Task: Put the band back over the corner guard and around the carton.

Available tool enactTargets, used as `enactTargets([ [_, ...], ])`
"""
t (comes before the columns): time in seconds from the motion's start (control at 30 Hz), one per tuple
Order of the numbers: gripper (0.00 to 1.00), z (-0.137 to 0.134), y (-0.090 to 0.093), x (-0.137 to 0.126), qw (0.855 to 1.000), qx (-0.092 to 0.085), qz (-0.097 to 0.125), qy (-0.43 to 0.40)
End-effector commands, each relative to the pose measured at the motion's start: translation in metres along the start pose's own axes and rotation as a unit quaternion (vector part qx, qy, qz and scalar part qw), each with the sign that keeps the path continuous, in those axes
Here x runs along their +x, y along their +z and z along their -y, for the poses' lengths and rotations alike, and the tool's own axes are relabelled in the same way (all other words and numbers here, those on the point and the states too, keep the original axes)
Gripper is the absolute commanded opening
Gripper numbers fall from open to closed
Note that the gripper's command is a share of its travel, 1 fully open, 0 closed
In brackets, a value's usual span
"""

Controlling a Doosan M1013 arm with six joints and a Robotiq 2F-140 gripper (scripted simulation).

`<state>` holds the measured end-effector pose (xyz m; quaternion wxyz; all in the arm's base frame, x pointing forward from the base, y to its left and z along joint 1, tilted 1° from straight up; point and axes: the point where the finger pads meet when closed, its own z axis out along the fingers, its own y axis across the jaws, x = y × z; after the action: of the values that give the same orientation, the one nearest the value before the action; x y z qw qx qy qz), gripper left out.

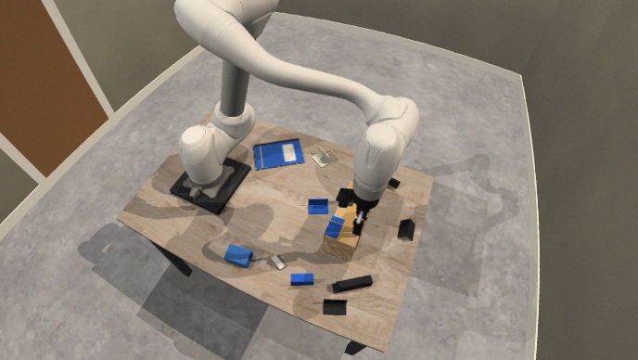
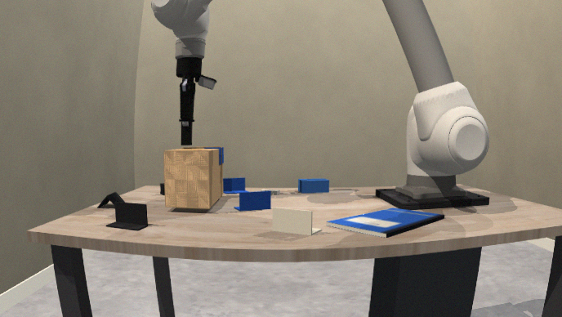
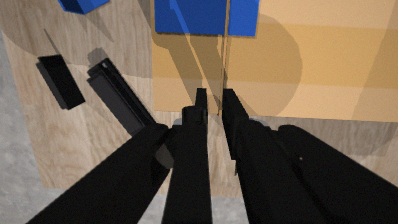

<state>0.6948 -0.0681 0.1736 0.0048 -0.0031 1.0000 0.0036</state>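
Note:
The tan carton (image 1: pixel 340 248) (image 2: pixel 189 180) (image 3: pixel 325 55) stands upright on the table; a dark strip shows under its near bottom edge in the exterior view. The blue corner guard (image 1: pixel 334 228) (image 2: pixel 221 156) (image 3: pixel 190 17) sits over its top edge on the robot's side, near one end. The thin tan band (image 3: pixel 225 50) crosses the guard and the carton top, slightly slanted in the wrist view. My gripper (image 1: pixel 358 232) (image 2: pixel 186 144) (image 3: pixel 214 103) points down just above the top edge opposite the guard. Its fingers are slightly apart, with the band showing in the gap, not visibly pinched. The band's lower run is hidden.
Blue angle pieces (image 1: pixel 318 206) (image 1: pixel 301 279), black angle pieces (image 1: pixel 406 230) (image 1: pixel 335 307) and a black bar (image 1: pixel 352 284) lie around the carton. A blue block (image 1: pixel 238 256), cream pieces (image 1: pixel 278 262) (image 2: pixel 292 221) and a blue binder (image 1: pixel 274 155) (image 2: pixel 408 216) lie farther off.

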Motion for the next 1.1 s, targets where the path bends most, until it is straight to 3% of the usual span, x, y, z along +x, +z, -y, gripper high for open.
enactTargets([
  [0.0, 0.18, 0.0, -0.004, 0.0, 1.0, 0.0, 0.001, 0.0],
  [1.07, 0.18, 0.0, -0.063, 0.0, 1.0, 0.0, 0.001, 0.0],
])
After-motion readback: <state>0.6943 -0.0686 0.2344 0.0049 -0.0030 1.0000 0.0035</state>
